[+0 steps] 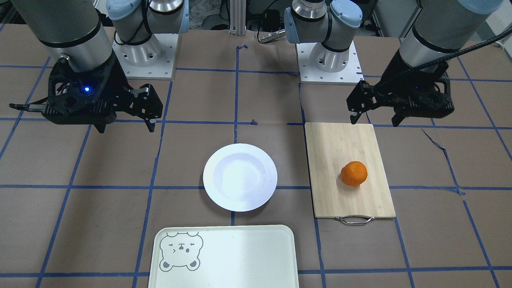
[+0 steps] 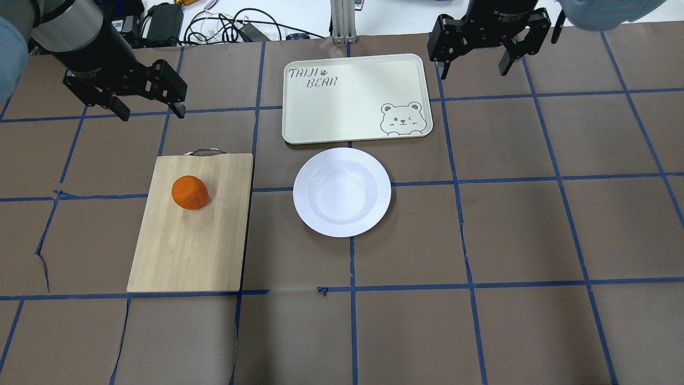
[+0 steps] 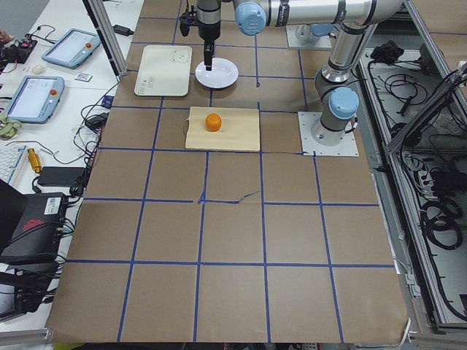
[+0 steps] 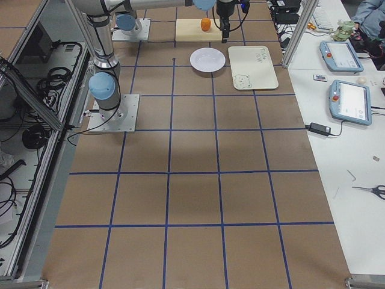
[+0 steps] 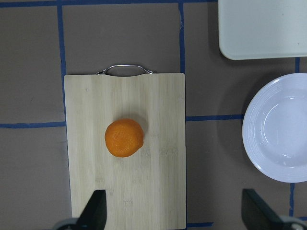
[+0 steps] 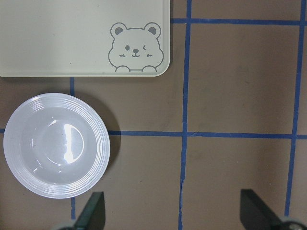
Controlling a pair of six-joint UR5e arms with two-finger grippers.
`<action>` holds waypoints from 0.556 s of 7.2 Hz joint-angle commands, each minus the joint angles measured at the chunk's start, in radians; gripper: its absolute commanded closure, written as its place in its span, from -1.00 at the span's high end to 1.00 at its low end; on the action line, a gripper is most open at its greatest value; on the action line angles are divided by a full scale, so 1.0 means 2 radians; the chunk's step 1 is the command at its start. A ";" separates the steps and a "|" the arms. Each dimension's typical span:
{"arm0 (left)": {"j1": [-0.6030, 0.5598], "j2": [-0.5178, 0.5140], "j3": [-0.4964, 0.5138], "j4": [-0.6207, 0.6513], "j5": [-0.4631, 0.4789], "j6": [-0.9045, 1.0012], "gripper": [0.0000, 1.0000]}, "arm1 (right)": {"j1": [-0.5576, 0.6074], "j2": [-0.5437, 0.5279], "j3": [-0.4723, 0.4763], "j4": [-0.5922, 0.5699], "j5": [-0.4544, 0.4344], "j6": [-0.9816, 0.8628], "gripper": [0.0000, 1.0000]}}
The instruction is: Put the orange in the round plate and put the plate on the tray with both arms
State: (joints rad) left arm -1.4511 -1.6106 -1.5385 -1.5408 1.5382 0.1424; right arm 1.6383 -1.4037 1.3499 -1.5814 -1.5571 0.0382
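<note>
The orange (image 1: 354, 173) (image 2: 189, 192) (image 5: 124, 137) rests on a bamboo cutting board (image 1: 340, 144) (image 2: 197, 246). At the table's middle lies the round plate (image 1: 240, 177) (image 2: 342, 191) (image 6: 55, 145), white and with nothing in it. The pale tray (image 1: 240, 256) (image 2: 347, 91) (image 6: 57, 33) with its bear face lies just beyond the plate, on the far side from the robot. My left gripper (image 1: 375, 121) (image 2: 153, 114) hangs open high over the board's side of the table, holding nothing. My right gripper (image 1: 125, 129) (image 2: 474, 72) hangs open on the other side, also holding nothing.
The board's metal handle (image 2: 203, 152) points away from the robot. Both arm bases (image 1: 144, 56) (image 1: 330, 60) stand at the robot's edge of the table. A side bench holds tablets (image 3: 33, 97) and cables. Blue tape lines cross the brown table cover.
</note>
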 commanded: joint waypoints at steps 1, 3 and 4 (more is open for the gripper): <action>0.001 0.000 -0.001 -0.007 0.000 0.000 1.00 | 0.000 0.000 0.000 0.001 0.000 0.000 1.00; 0.001 0.001 -0.005 -0.008 -0.001 0.000 1.00 | -0.001 0.000 0.001 0.000 0.000 -0.001 1.00; 0.001 0.002 -0.005 -0.009 0.000 0.000 1.00 | -0.001 0.001 0.001 0.000 0.001 -0.001 1.00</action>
State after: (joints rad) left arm -1.4498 -1.6078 -1.5462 -1.5567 1.5375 0.1427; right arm 1.6374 -1.4031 1.3513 -1.5814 -1.5566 0.0373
